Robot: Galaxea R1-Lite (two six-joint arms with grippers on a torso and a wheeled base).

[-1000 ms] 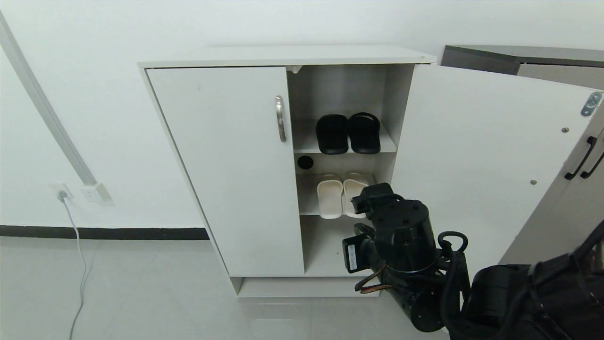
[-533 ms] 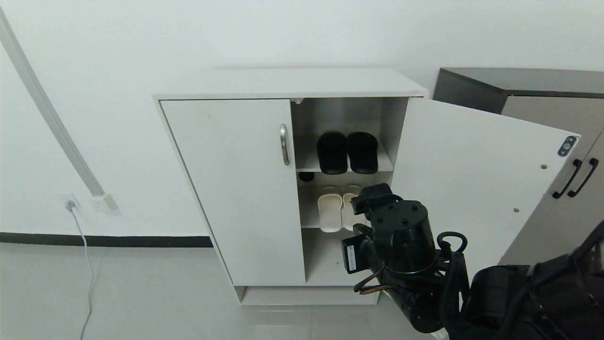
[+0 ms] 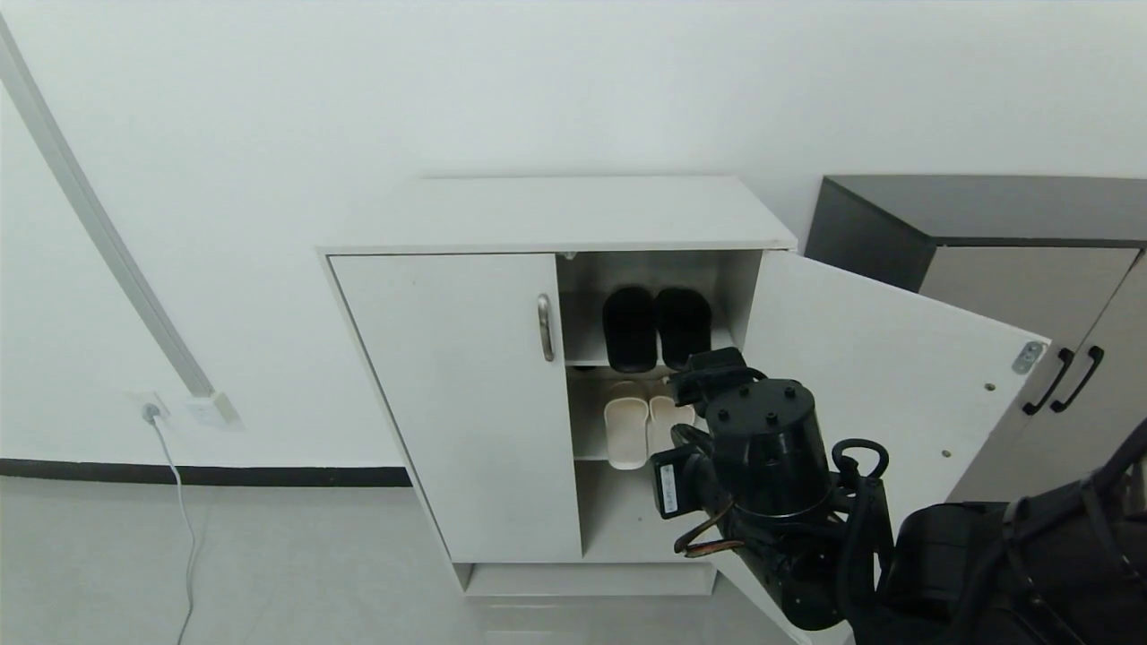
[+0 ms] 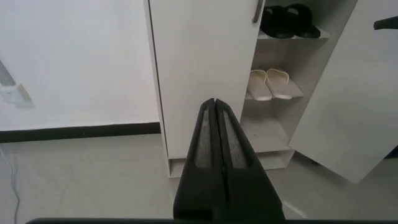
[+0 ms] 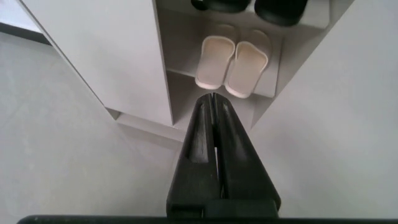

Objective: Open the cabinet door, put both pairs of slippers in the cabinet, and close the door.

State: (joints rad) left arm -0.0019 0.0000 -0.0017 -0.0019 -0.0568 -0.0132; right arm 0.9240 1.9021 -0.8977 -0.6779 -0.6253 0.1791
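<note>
A white cabinet (image 3: pixel 573 210) stands against the wall, its left door (image 3: pixel 457 403) closed and its right door (image 3: pixel 878 358) swung open. A pair of black slippers (image 3: pixel 654 327) lies on the upper shelf. Below it, a pair of cream slippers (image 3: pixel 627 430) lies on the middle shelf. My right arm (image 3: pixel 762 457) hangs in front of the open half, just inside the open door. The right gripper (image 5: pixel 214 99) is shut and empty, short of the cream slippers (image 5: pixel 233 59). My left gripper (image 4: pixel 214 102) is shut with nothing in it, back from the closed door, above the floor.
A dark grey cabinet (image 3: pixel 1030 269) with black handles stands right behind the open door. A wall socket with a hanging cable (image 3: pixel 152 414) is at the far left. Bare tiled floor (image 3: pixel 269 555) lies before the white cabinet.
The whole head picture has shifted: the cabinet now sits lower and looks smaller, so the camera has moved. My right arm holds the same place in the picture. The slippers have not moved.
</note>
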